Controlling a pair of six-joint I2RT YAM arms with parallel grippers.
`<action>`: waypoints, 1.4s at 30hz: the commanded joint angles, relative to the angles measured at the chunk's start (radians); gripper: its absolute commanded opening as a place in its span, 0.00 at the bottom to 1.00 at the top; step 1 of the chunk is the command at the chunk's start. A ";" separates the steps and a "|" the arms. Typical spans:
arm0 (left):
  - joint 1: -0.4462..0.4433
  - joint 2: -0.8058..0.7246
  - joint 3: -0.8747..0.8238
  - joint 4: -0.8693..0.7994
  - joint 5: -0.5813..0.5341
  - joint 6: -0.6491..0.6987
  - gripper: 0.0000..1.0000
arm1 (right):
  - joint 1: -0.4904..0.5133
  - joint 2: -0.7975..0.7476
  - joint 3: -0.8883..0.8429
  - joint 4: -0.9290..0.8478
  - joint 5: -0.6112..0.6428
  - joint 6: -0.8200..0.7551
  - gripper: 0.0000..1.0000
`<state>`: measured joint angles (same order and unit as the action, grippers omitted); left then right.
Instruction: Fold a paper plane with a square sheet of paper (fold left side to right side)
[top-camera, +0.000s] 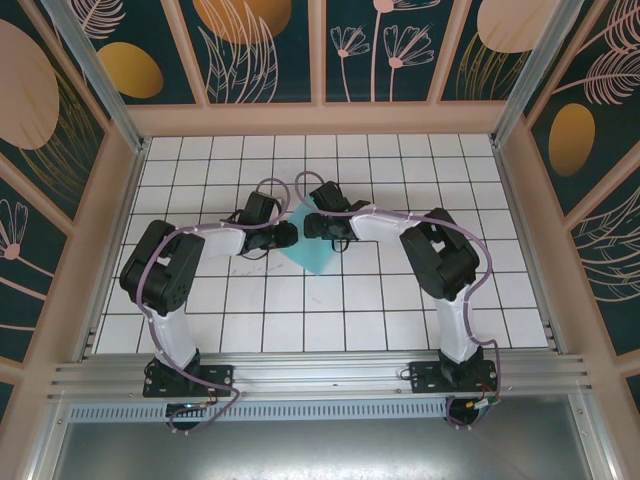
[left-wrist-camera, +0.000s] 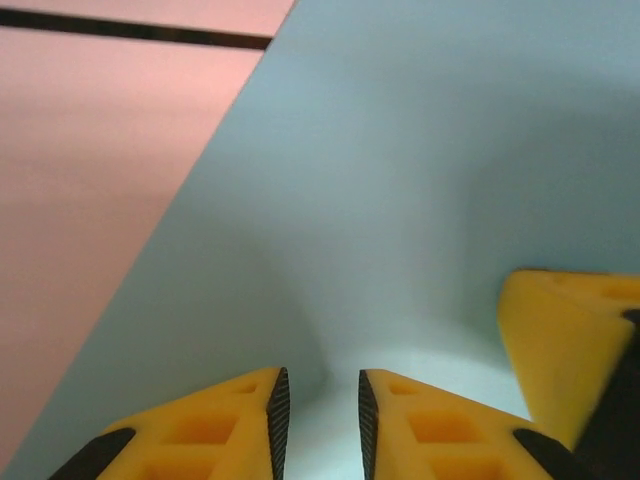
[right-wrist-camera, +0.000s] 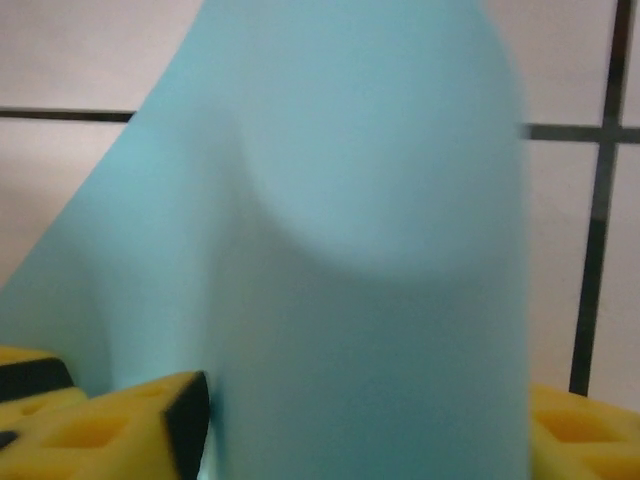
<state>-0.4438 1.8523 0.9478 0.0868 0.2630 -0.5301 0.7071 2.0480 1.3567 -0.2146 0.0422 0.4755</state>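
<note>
**Blue paper between 2 claws**

Yellow fingers (left-wrist-camera: 210, 420) of the left claw (left-wrist-camera: 320, 385) sit right at the bottom of its own camera view. They are almost together, with just a thin gap. A soft bump of the paper (left-wrist-camera: 400, 180) runs up toward that gap, but I cannot tell if the fingers pinch it. 1 more yellow finger (left-wrist-camera: 560, 340) shows just to the right, over the same paper. Past the paper's edge is the table (left-wrist-camera: 90, 180), with 1 dark line across it.

The right claw (right-wrist-camera: 365, 400) has its 2 fingers far apart. The paper curls up tall between them and fills the space from one finger to the other. I cannot tell if they squeeze it. Pale tiles with dark lines lie behind.

From above, the 2 arms (top-camera: 170, 270) bend in from both sides. Their claws come tip to tip near the middle of the table, on the far left part of the paper. The rest of the paper lies flat on the tiles, with 1 corner pointing back toward the arm bases. Beyond is a dark wall (top-camera: 260, 50) with flower drawings.
</note>
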 joint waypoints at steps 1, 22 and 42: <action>0.019 -0.081 -0.025 0.048 0.051 -0.032 0.33 | -0.012 -0.020 0.017 0.007 -0.067 -0.024 0.50; 0.226 -0.645 -0.294 0.556 0.431 -0.051 0.94 | -0.250 -0.527 -0.241 0.267 -0.864 -0.335 0.21; 0.212 -0.595 -0.149 0.842 0.793 -0.183 0.98 | -0.184 -0.692 -0.087 0.178 -1.170 -0.422 0.22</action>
<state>-0.2226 1.2480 0.7620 0.8581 0.9958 -0.6830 0.5083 1.3727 1.2251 -0.0227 -1.0527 0.0917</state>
